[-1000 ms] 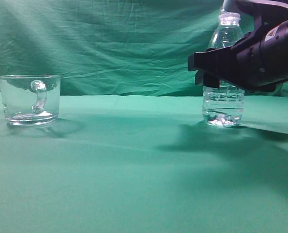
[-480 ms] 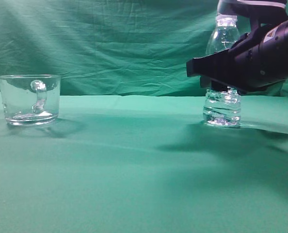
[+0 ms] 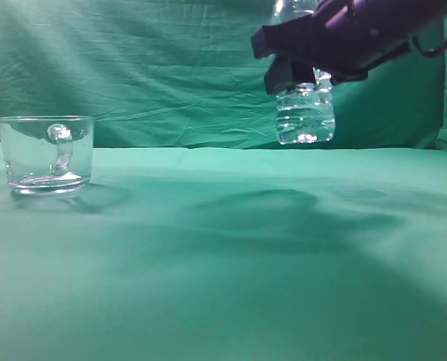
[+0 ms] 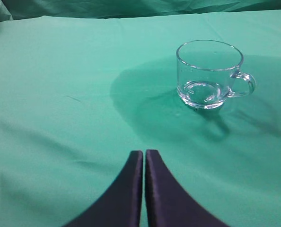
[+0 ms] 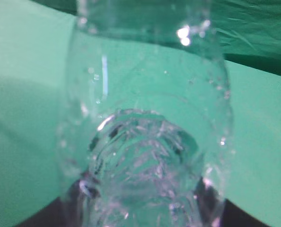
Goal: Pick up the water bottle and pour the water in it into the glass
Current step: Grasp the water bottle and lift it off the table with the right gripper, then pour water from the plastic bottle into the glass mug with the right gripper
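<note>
The clear ribbed water bottle [image 3: 305,113] hangs in the air at upper right, well above the green table, held upright by my right gripper [image 3: 299,71], which is shut around its middle. Its neck is cut off by the top edge. In the right wrist view the bottle [image 5: 147,142] fills the frame, with dark fingers [image 5: 76,203] on both sides. Water shows only as glints in the bottle's lower part. The glass [image 3: 47,154], a short clear mug with a looped handle, stands on the table at far left. It also shows in the left wrist view [image 4: 209,75], ahead of my shut, empty left gripper [image 4: 144,153].
A green cloth covers the table [image 3: 223,263] and hangs as a backdrop [image 3: 133,68]. The bottle's shadow [image 3: 276,207] lies on the cloth between the glass and the bottle.
My right gripper has lifted the bottle off the table and carried it up and leftward, toward the glass. The glass and left gripper have not moved.
</note>
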